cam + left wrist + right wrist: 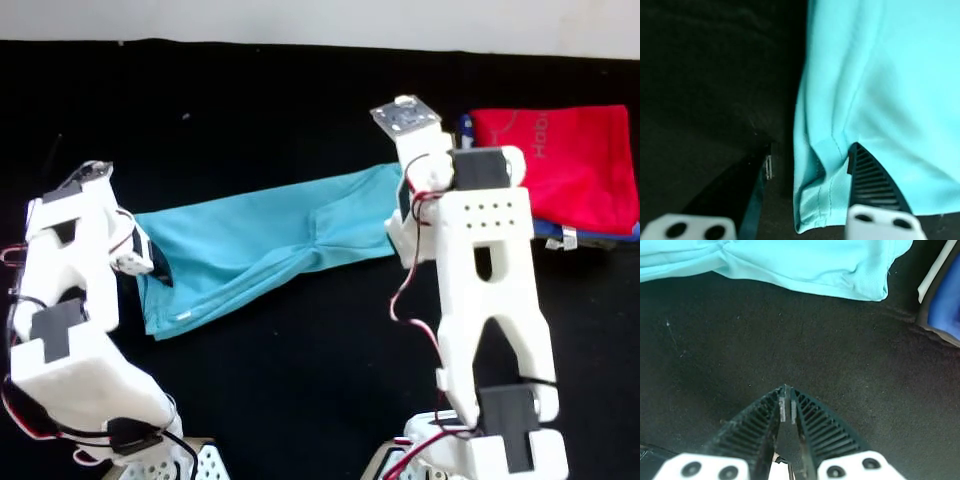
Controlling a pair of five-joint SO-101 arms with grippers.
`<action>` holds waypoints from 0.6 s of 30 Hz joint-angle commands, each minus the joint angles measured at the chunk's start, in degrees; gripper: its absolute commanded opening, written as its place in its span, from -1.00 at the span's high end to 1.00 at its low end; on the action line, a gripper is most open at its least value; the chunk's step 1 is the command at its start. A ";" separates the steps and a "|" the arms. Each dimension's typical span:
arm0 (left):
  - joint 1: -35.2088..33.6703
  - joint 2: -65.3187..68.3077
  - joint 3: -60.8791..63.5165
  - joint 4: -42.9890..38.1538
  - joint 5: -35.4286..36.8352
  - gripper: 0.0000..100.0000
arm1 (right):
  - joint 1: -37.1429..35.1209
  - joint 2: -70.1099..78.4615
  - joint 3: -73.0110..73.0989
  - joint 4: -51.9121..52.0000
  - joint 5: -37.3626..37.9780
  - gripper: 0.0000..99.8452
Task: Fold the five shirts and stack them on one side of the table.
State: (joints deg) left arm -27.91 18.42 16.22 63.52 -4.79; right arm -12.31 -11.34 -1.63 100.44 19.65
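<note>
A teal shirt (265,245) lies bunched in a long band across the middle of the black table. At the shirt's left end is my left gripper (152,266). In the left wrist view it (810,162) stands open, with the hemmed edge of the teal shirt (875,90) lying between its fingers. My right gripper (787,402) is shut with nothing in it, over bare cloth just off the right-hand corner of the teal shirt (805,262). A folded red shirt (565,165) tops a stack at the far right, with a blue shirt (585,232) under it.
The table is covered in black cloth (300,380). An edge of the blue shirt in the stack (945,310) lies well to the right of my right gripper. The right arm's white body (490,290) stands between the teal shirt and the stack.
</note>
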 commanded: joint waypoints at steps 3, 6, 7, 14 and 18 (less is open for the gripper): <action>1.71 5.41 -8.40 6.42 0.79 0.53 | -0.40 -5.85 2.07 0.31 0.62 0.99; 5.49 7.08 -10.77 11.43 0.53 0.53 | -0.40 -8.57 2.42 0.40 0.62 0.99; 6.64 7.87 -11.38 12.84 0.53 0.53 | -0.40 -9.98 2.42 0.40 0.62 0.99; 7.96 16.66 -19.65 21.19 0.44 0.99 | 0.48 -17.10 3.74 0.40 0.62 0.99; 1.80 19.74 -28.88 26.90 -3.25 0.98 | 4.62 -17.27 8.13 0.31 0.62 0.99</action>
State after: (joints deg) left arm -22.02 36.53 -7.25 86.55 -5.05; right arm -10.81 -26.99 4.44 100.44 19.74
